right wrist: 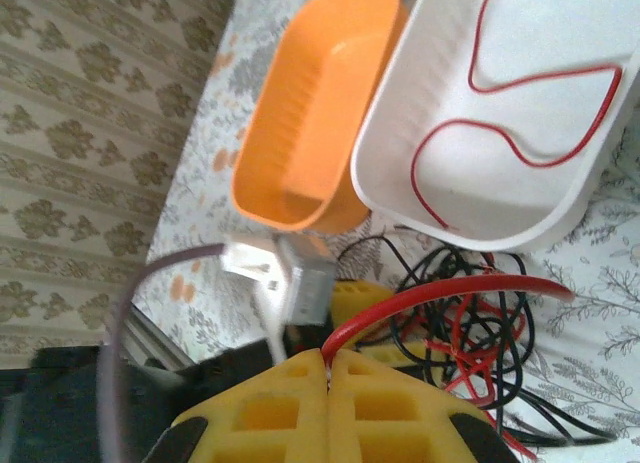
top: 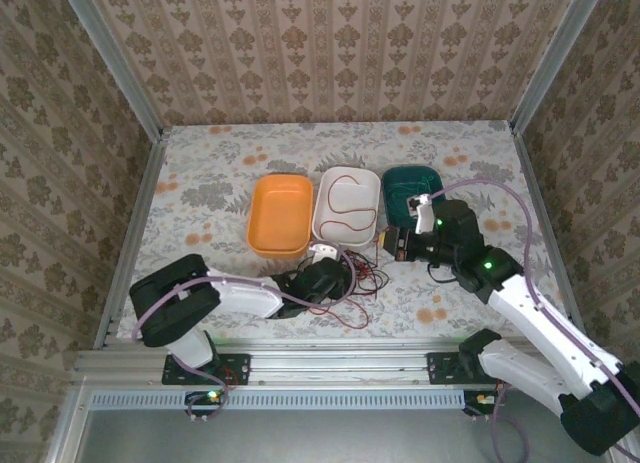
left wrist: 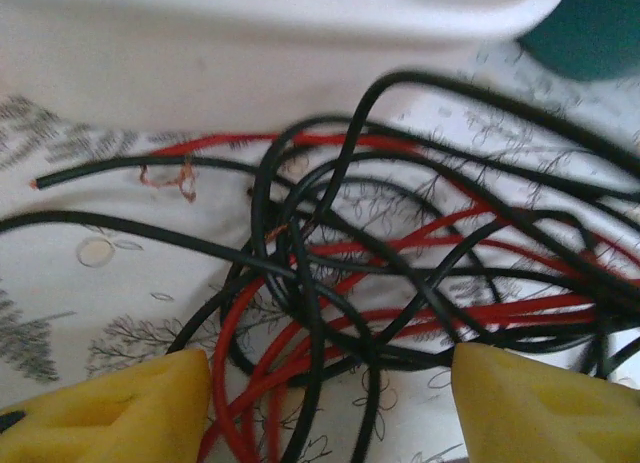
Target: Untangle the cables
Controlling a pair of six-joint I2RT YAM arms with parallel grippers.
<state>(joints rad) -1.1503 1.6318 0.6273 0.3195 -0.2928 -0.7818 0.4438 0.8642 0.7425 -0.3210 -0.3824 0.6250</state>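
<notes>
At the near edge of the flower-patterned counter (top: 200, 198), the left hand (left wrist: 320, 403) sits low over a tangle (top: 355, 278) of thin cables. Its two yellow fingertips (left wrist: 110, 408) stand well apart, one on each side of the knot, and grip nothing. Between them lie looping black cables (left wrist: 308, 313) crossed by red strands (left wrist: 500, 308). All of these rest on the counter, just in front of the near wall of a white tray (left wrist: 250, 63). Whether a green wire is among them cannot be told.

A little farther back and to the right, the right hand (right wrist: 327, 368) is pressed closed. Its yellow pads (right wrist: 290, 383) pinch a red cable (right wrist: 440, 288), which arcs away from the pads above the tangle.

Beyond the tangle, three shallow trays stand side by side. An orange tray (top: 280, 215) is on the left, the white tray is in the middle, and a dark green tray (top: 405, 178) is on the right. The right hand is just in front of the dark green tray. A looping red wire (right wrist: 540, 76) lies inside the white tray.
</notes>
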